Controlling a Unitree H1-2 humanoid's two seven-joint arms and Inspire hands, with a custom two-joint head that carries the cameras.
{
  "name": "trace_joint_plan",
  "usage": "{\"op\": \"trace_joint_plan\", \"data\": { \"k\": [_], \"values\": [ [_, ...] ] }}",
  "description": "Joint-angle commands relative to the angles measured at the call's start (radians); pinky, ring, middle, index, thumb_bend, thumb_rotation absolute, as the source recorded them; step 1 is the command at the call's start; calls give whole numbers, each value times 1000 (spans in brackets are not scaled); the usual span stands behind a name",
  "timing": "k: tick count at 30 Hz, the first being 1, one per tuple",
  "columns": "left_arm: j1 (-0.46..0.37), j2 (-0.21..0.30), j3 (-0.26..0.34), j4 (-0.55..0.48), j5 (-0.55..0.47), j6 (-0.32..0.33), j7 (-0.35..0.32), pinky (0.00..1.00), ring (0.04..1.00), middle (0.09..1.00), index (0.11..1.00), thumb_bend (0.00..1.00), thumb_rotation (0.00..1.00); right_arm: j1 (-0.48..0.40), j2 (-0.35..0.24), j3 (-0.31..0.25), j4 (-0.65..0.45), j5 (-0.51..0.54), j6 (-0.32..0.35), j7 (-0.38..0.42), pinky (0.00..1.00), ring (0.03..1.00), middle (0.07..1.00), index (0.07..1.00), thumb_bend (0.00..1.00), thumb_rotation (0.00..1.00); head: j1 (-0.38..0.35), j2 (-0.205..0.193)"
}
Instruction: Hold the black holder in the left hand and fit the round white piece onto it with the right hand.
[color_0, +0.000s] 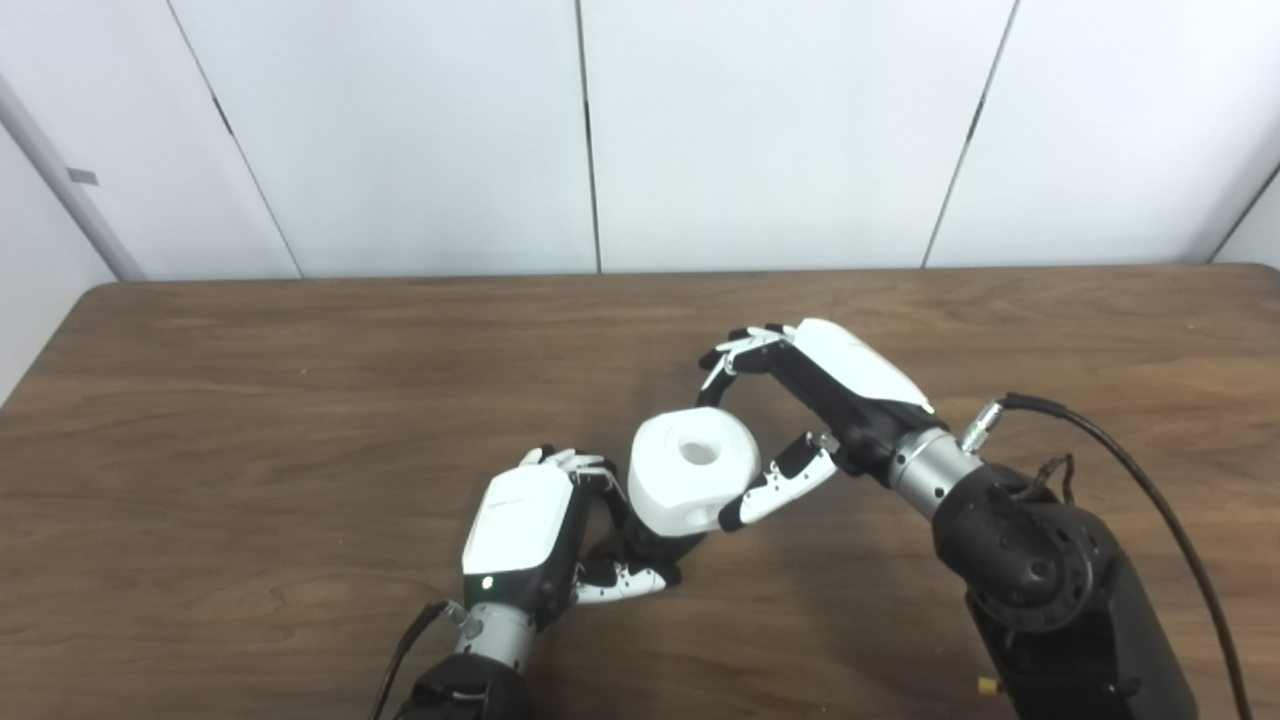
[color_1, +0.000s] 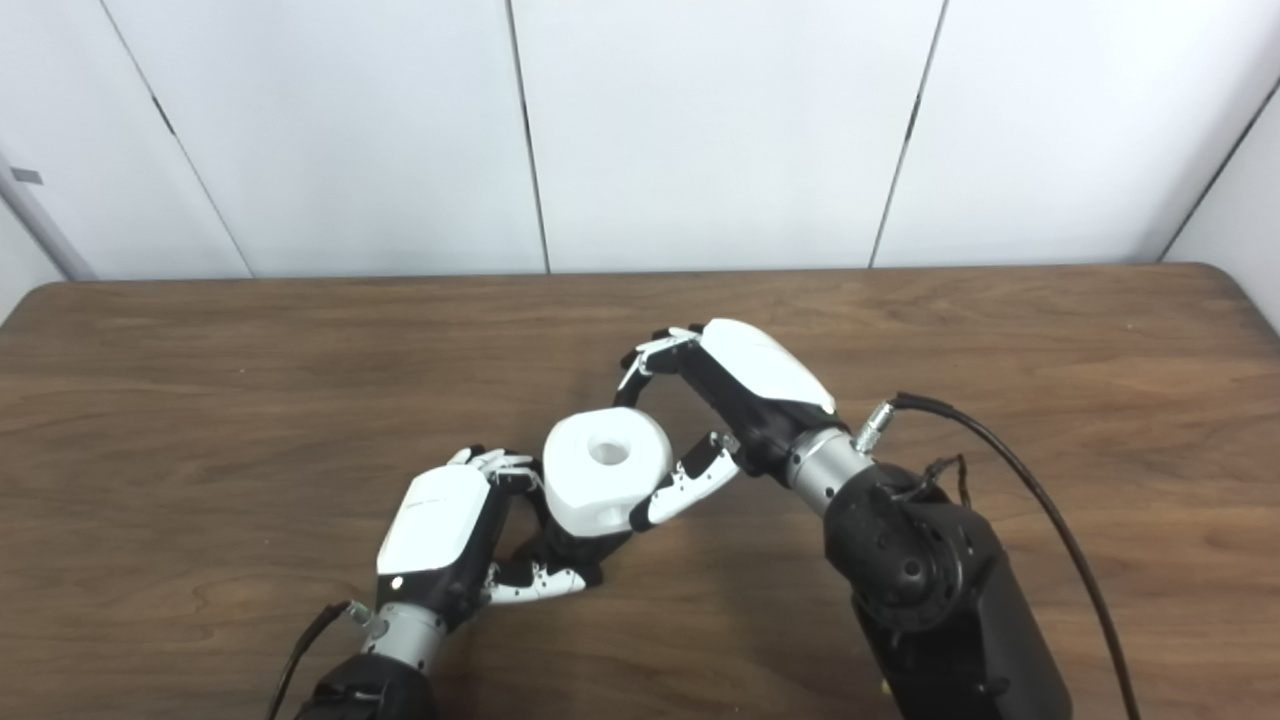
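Nearest the camera, the right forearm rises from the bottom edge, a black cable looping off its wrist. At the centre of the work sits the round white piece, a squat drum with softly faceted sides and a round hole sunk in its top face. It rests on top of the black holder, of which only a dark sliver shows beneath the piece's lower edge; how deep the piece has gone down cannot be told. The left hand, just left of the white piece, is clamped around the holder, fingers and thumb curled in under the piece. The right hand, just right of the piece, has its thumb touching the near flank and its fingers arched over the far rim, but whether it actually grips or only brackets the piece cannot be told. By the look of it the fitting is nearly done: the piece sits on the holder, and what is left is likely a last press home and letting go. Beneath the piece lies the brown wooden table, and beyond it stand white wall panels.
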Motion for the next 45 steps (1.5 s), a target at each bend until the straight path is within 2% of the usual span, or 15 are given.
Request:
{"op": "trace_joint_plan", "data": {
  "k": [1,5,23,45],
  "values": [
    [9,-14,-10,32,-29,8,-34,925,851,771,485,523,52,-33,-3,-6,-13,12,-39,-35,998,930,813,481,525,138,1,1],
    [6,-21,-3,42,-47,10,-24,918,850,768,485,523,52,-29,-6,0,-1,12,-53,-42,992,928,814,481,525,138,5,1],
    [3,-15,-23,46,-15,18,-23,940,859,777,486,523,51,-33,0,30,28,10,-78,-73,988,930,819,482,525,139,7,0],
    [2,-12,-37,42,-3,29,-27,948,862,779,486,523,52,-28,0,37,82,11,-106,-116,1000,937,821,482,525,138,14,2]
  ]
}}
